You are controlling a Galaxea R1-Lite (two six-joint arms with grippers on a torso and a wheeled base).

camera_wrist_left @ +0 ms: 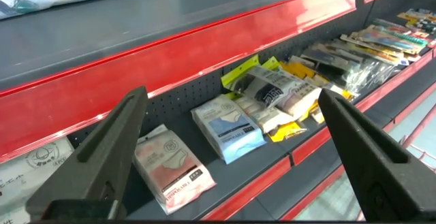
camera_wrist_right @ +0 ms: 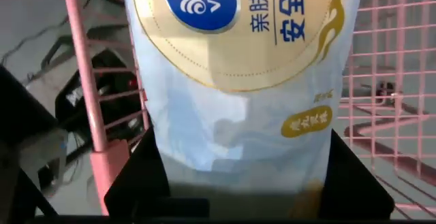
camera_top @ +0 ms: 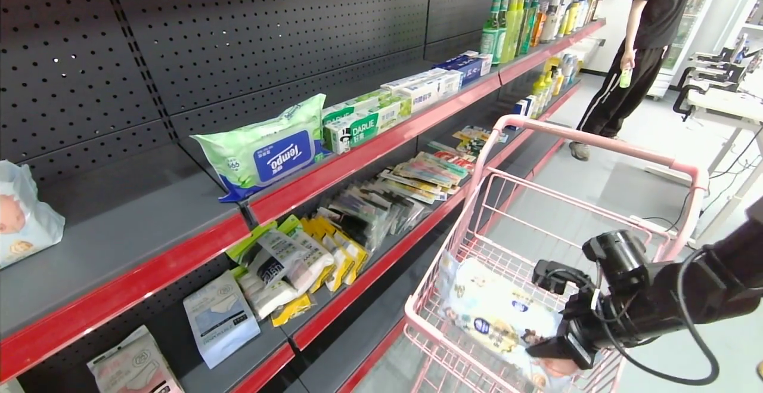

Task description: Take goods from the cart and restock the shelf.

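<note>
Low in the right corner of the head view, the right gripper [camera_top: 551, 351] is inside the pink cart [camera_top: 596, 142], clenched on the near end of a pale blue-and-white pack of wipes [camera_top: 495, 315]. The right wrist view shows its two dark fingers pressed against either side of the pack's lower edge, with the cart's wire wall behind. The pack looks as if it is resting against the cart's basket at the left of the cart, so I judge this to be the pickup step: grasp made, lift not yet done.

The left gripper [camera_wrist_left: 231, 94] is released, its fingers spread wide with nothing between them, and it faces the lower shelf of small packets.

Next the pack has to rise straight out over the cart's rim without catching on the wire. Then it must swing toward the left of the frame, to the bare grey stretch of the upper shelf [camera_top: 119, 226]. That stretch lies between a similar baby-wipes pack [camera_top: 24, 214] at the left edge and the green wipes pack [camera_top: 262, 145] near the centre. The soft pack may sag or slip in an end grip, so a slow lift seems wise.
</note>
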